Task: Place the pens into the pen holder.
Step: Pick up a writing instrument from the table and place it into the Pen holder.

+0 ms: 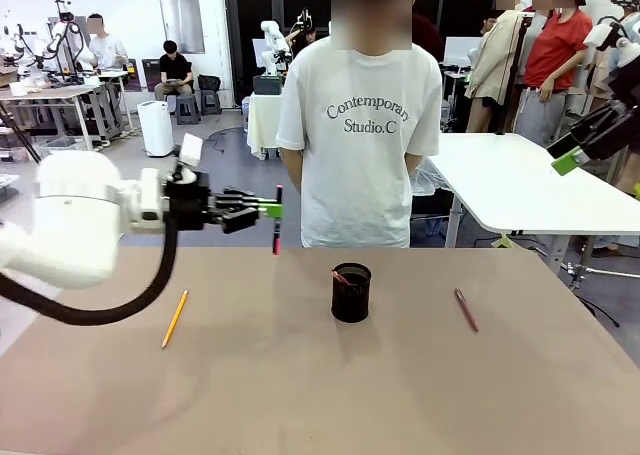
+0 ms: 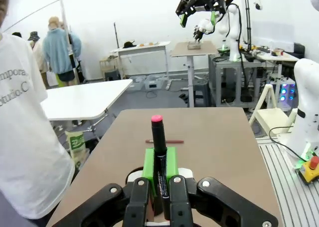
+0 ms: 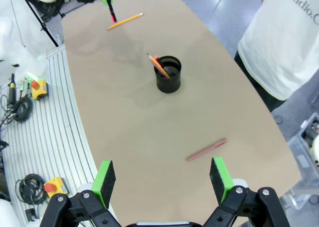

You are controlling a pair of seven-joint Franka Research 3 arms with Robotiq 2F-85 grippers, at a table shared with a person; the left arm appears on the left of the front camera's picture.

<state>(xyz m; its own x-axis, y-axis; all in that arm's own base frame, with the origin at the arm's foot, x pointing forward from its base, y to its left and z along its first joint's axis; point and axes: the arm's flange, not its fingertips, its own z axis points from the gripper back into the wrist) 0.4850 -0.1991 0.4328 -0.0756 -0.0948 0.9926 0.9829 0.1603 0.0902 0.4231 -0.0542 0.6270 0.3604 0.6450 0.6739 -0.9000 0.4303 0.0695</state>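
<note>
Left of the pen holder [image 1: 351, 293], above the table [image 1: 300, 400], the left gripper [image 1: 272, 211] clamps the black pink-tipped pen [image 1: 277, 221] upright. A yellow pencil [image 1: 175, 318] and maroon pen [image 1: 466, 310] lie flanking the holder. The right gripper [image 3: 163, 173] gapes wide.

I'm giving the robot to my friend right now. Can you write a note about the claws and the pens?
Left claw: shut on the black pen, which it holds upright above the table, left of the pen holder.
Right claw: open, empty, high over the table.
On the table: yellow pencil left of the holder, maroon pen right of it.
Done: an orange stick is in the holder.
Left: the black pen, the yellow pencil and the maroon pen.
</note>
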